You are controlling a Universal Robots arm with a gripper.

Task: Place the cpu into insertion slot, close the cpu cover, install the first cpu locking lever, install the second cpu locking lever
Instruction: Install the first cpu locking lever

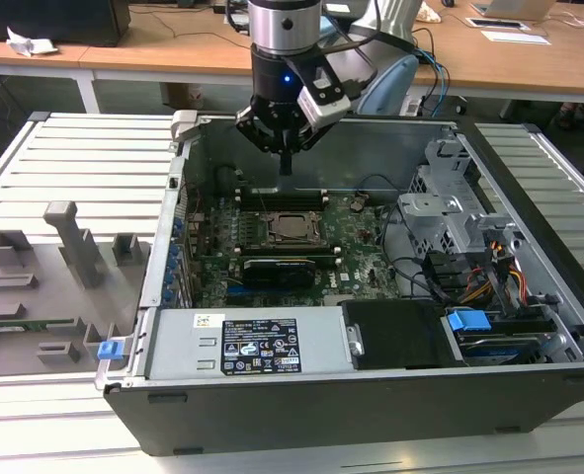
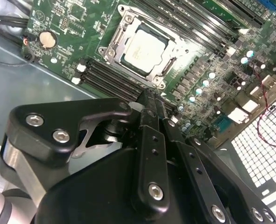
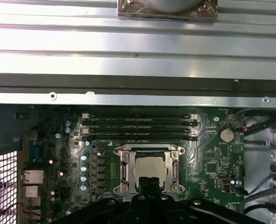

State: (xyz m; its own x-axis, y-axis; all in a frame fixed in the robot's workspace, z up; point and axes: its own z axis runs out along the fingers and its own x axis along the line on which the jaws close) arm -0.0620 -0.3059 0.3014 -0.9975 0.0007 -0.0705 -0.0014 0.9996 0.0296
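The cpu [image 1: 292,227] [image 2: 145,49] [image 3: 152,169] lies flat in the insertion slot on the green motherboard, its silver top showing. The cpu cover [image 2: 113,43] [image 3: 124,169] lies down around it as a metal frame, and the cpu shows through its square opening. My gripper [image 1: 286,163] [image 2: 149,100] [image 3: 149,183] hangs above the board, just behind the socket in the exterior view. Its black fingers are pressed together with nothing between them. It touches neither the cover nor the chip.
Black memory slots [image 3: 138,128] run beside the socket. A long black expansion card [image 1: 287,265] lies in front of it. The open case holds a power supply [image 1: 252,346], a metal drive cage [image 1: 450,212] and cables [image 1: 504,276]. A grey fixture tray [image 1: 44,286] sits at the exterior view's left.
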